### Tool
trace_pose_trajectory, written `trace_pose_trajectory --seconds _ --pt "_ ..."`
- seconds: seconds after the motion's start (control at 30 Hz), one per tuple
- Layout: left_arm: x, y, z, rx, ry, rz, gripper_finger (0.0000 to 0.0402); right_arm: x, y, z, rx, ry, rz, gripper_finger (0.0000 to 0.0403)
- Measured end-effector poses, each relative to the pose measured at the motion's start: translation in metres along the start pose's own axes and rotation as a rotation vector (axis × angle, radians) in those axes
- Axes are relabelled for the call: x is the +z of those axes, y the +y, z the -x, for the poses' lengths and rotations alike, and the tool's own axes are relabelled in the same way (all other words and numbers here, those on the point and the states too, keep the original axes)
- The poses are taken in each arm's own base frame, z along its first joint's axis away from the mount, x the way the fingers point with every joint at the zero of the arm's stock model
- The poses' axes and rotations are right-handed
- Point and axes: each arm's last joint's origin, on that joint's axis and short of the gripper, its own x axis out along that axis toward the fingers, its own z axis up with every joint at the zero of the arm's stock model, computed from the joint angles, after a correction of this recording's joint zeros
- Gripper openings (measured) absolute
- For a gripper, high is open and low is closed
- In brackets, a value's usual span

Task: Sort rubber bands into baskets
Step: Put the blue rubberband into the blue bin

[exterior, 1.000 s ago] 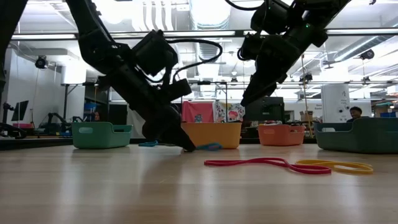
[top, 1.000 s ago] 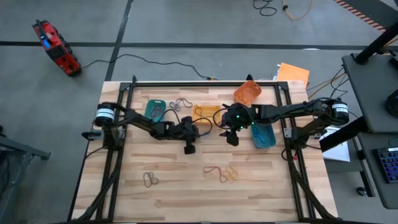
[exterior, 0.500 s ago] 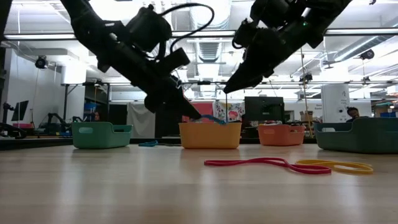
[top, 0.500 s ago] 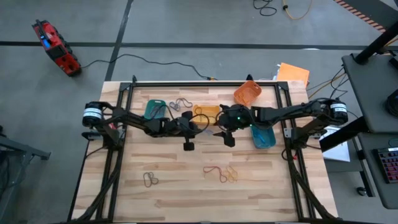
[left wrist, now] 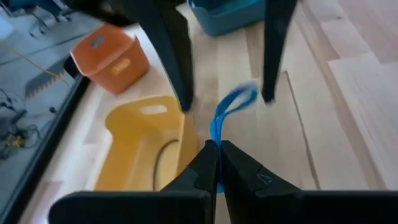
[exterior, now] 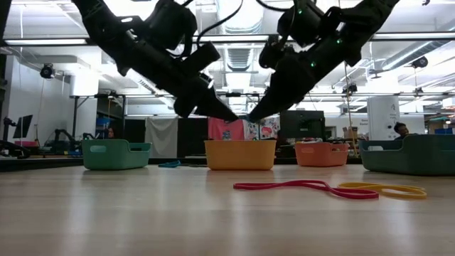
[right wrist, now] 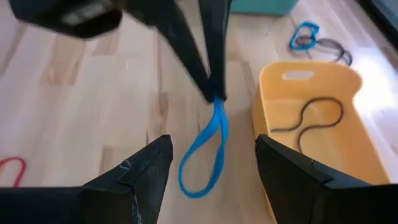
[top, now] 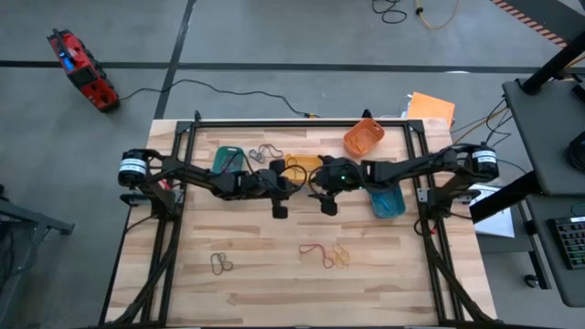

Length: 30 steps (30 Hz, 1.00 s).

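Mid-air transfer of a blue rubber band (right wrist: 205,155) above the worktop (top: 274,274), just beside the yellow basket (right wrist: 323,143). The left gripper (left wrist: 214,158) has its fingers clenched on one end of the band, which hangs from them as a limp, narrow loop. The right gripper (right wrist: 211,180) faces it with fingers partly open on either side of the loop, touching nothing. The blue basket (top: 386,198) stands partly under the right arm; the orange basket (top: 363,137) and teal-green basket (top: 227,160) sit along the far edge. A dark band (right wrist: 311,121) lies in the yellow basket. Red and yellow bands (exterior: 313,188) remain on the worktop. The band appears light, soft and stretchy; it will likely sag and swing, so the free lower end of the loop seems the best hold.
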Motion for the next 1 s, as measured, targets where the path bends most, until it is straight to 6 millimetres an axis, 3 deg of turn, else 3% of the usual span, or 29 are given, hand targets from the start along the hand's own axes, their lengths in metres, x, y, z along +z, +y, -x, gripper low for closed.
trace_pose_trajectory --seconds 0.33,0.47,0.63,0.87,1.0 --pt "0.0046 0.0013 -0.0004 0.008 -0.012 -0.022 0.0 -0.0032 -0.0008 -0.011 -0.016 0.012 0.0 0.0222" --pt "0.0043 0.0013 -0.0004 0.007 -0.01 -0.023 0.0 -0.0031 -0.0008 -0.0114 -0.016 0.01 0.002 0.0204" --pt "0.0043 0.0012 -0.0004 0.007 -0.011 -0.023 0.0 -0.0031 -0.0009 -0.0114 -0.017 0.01 0.019 0.0149" --pt "0.0028 0.0008 -0.0004 0.002 0.004 -0.003 0.0019 -0.0036 -0.0008 -0.0114 -0.016 0.015 0.05 0.0024" --pt "0.0003 0.0008 -0.0003 0.021 0.034 0.01 0.0063 -0.0051 -0.0007 -0.0102 -0.014 0.036 0.051 0.0013"
